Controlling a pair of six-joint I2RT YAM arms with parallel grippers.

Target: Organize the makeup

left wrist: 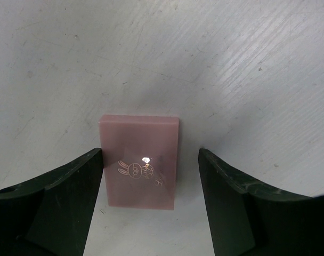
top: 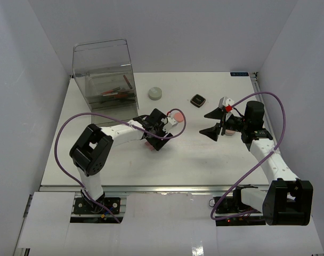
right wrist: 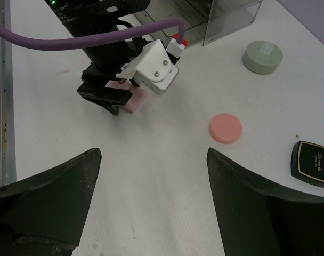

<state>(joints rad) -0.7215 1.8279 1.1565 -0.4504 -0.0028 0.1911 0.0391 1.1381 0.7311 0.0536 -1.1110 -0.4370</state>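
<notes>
We see a white table (top: 231,154) from above, with two robot arms reaching across it. Near the table's middle the left gripper (top: 154,140) is lowered over a pink compact (top: 150,145), which the arm mostly hides in this overhead view.

The left wrist camera shows the pink compact (left wrist: 139,162) clearly. It is a flat rectangle lying on the table, with a small gold rabbit drawn on its lid. Its long axis runs away from the camera, parallel to the fingers (left wrist: 71,197). The left gripper (left wrist: 150,154) is spread wide around it. One finger is at the compact's left edge and the other stands apart from its right edge, so nothing is gripped.

The right gripper (top: 211,122) hangs above the table's right half, its jaws wide apart and holding nothing. Only its wrist camera shows the far side of the left gripper (right wrist: 111,98). It also shows a pink disc (right wrist: 225,128), a grey-green round jar (right wrist: 263,56) and a black square compact (right wrist: 313,163), all well apart.

Only the overhead view shows the red-and-black sticks inside the clear drawer box (top: 103,72) at the back left
</notes>
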